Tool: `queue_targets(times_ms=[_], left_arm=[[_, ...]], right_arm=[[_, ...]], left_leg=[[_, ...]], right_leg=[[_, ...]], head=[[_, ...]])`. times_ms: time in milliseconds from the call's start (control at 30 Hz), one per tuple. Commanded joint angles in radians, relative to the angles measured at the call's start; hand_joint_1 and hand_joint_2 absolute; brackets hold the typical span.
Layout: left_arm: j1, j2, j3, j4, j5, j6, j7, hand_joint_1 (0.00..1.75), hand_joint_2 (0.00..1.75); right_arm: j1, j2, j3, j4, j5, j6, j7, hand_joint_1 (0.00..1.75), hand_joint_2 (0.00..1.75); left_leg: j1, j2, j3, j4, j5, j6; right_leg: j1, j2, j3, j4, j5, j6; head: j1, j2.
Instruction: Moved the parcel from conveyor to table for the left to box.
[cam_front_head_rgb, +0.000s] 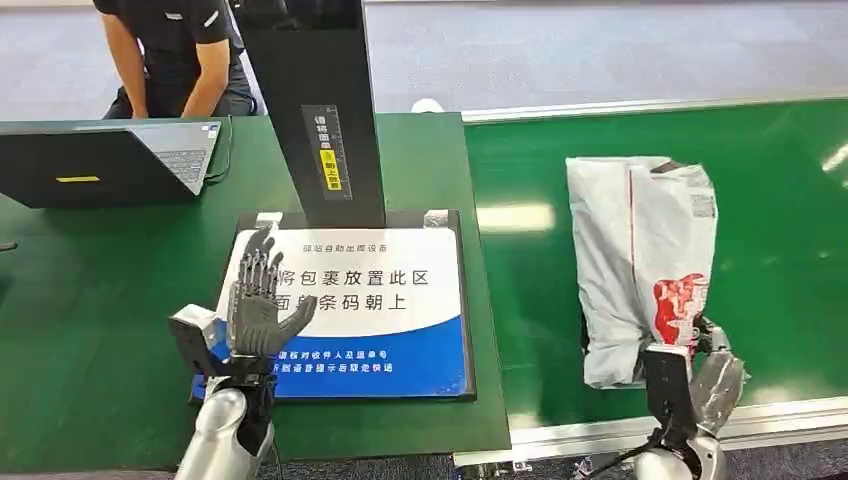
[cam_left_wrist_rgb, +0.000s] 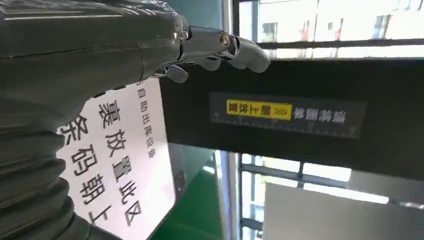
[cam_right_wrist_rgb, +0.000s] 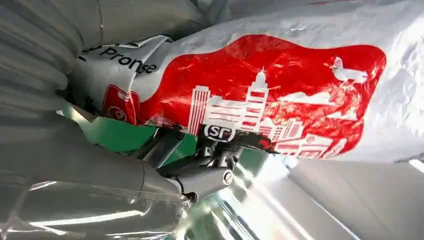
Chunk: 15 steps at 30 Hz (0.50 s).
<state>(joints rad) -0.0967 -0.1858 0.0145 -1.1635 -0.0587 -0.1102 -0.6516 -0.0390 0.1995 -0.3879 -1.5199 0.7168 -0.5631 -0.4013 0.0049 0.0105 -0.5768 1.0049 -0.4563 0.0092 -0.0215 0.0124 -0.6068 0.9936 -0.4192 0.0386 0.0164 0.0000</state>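
The parcel (cam_front_head_rgb: 640, 260), a grey-white plastic bag with a red print, is held up over the green conveyor belt (cam_front_head_rgb: 780, 250). My right hand (cam_front_head_rgb: 705, 375) is at its near end. In the right wrist view the parcel (cam_right_wrist_rgb: 300, 85) sits between my thumb and the dark fingers (cam_right_wrist_rgb: 200, 175) slid under it, so the hand grips that end. My left hand (cam_front_head_rgb: 258, 305) is raised with its fingers spread over the near left part of the white and blue sign mat (cam_front_head_rgb: 400, 300) on the green table (cam_front_head_rgb: 90, 320). It holds nothing.
A black scanner post (cam_front_head_rgb: 320, 110) rises from the mat's far edge and shows close ahead in the left wrist view (cam_left_wrist_rgb: 300, 120). An open laptop (cam_front_head_rgb: 110, 165) stands at the far left of the table. A person (cam_front_head_rgb: 175, 55) sits behind it.
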Motion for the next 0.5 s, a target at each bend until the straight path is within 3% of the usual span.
queue_targets(times_ms=[33, 233, 267, 400, 500], left_arm=[[0.002, -0.009, 0.048, -0.031, 0.026, 0.026, -0.005, 0.0, 1.75], [-0.003, 0.005, 0.044, -0.015, 0.035, 0.034, -0.014, 0.0, 1.75], [-0.002, 0.008, 0.041, -0.012, 0.041, 0.037, -0.02, 0.0, 1.75], [0.005, 0.027, 0.037, -0.012, 0.073, 0.051, -0.047, 0.0, 1.75], [0.005, 0.042, 0.033, -0.016, 0.089, 0.05, -0.047, 0.0, 1.75]], right_arm=[[0.043, 0.054, 0.05, -0.157, -0.114, -0.088, -0.1, 1.75, 1.75], [-0.008, 0.01, 0.19, -0.149, -0.006, -0.126, -0.136, 1.75, 1.75], [-0.02, -0.017, 0.237, -0.144, -0.005, -0.089, -0.118, 1.75, 1.75], [-0.123, -0.113, 0.404, -0.035, -0.067, 0.234, -0.044, 1.75, 1.75], [-0.206, -0.152, 0.476, 0.06, -0.062, 0.35, -0.015, 1.75, 1.75]], left_leg=[[0.0, -0.001, 0.001, 0.0, 0.0, -0.001], [0.0, 0.002, 0.001, 0.0, 0.0, -0.001], [0.0, 0.003, 0.001, 0.0, 0.0, -0.001], [-0.001, 0.007, 0.001, -0.001, 0.0, -0.001], [0.0, 0.006, 0.001, -0.001, 0.001, -0.002]], right_leg=[[0.0, -0.001, 0.0, 0.001, -0.001, -0.003], [0.0, 0.002, -0.001, 0.001, 0.0, -0.002], [0.0, 0.003, -0.001, 0.001, 0.001, -0.003], [0.0, 0.006, -0.002, 0.001, 0.002, -0.003], [0.0, 0.006, -0.001, 0.001, 0.002, -0.002]], head=[[0.0, 0.0], [0.0, 0.0], [0.0, 0.0], [0.0, 0.0], [0.0, 0.0]])
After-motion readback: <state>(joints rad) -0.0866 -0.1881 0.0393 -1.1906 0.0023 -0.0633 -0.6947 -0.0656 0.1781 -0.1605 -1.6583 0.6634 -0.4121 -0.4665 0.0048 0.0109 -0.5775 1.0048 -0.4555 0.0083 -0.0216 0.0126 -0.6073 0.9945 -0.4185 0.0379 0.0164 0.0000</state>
